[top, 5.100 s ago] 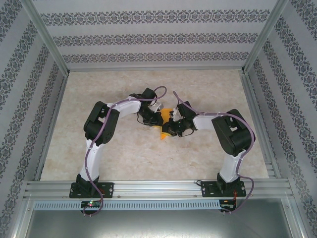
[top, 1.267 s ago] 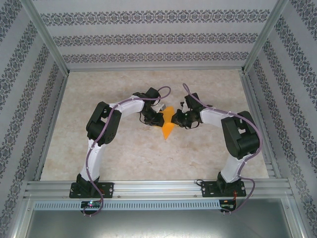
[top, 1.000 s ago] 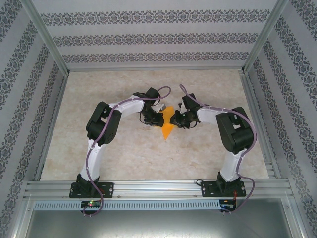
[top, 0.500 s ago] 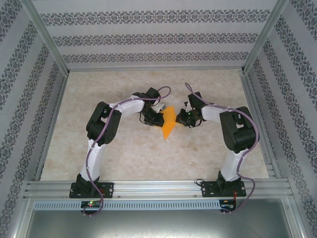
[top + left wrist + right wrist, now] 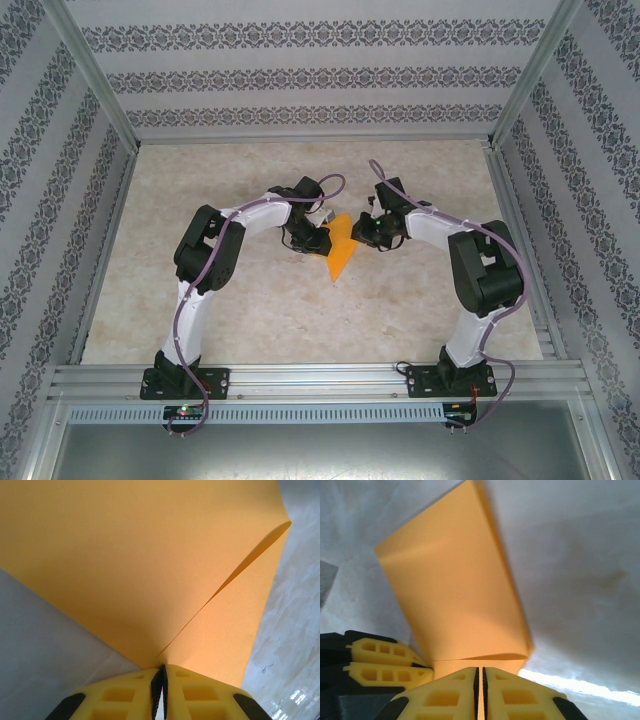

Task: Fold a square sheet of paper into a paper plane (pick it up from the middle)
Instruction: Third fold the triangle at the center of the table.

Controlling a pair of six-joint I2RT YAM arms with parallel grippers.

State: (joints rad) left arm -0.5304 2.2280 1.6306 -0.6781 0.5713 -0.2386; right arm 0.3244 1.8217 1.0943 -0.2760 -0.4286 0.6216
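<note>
Square sheet of paper [image 5: 340, 250], folded into a tapering orange-yellow wedge, sits over the middle of the table [image 5: 250, 310] between both arms. On its left, the left gripper [image 5: 160, 672] is clenched on a corner, likely anchoring the layers. On its right, the right gripper [image 5: 480, 672] nears the folded edge, probably to sharpen that crease.

Table [image 5: 300, 320] open at lower centre & upper left. Left arm [image 5: 205, 255], right arm [image 5: 480, 265] + folded paper [image 5: 341, 252] block mid-frame; walls [image 5: 575, 200] hem sides.
</note>
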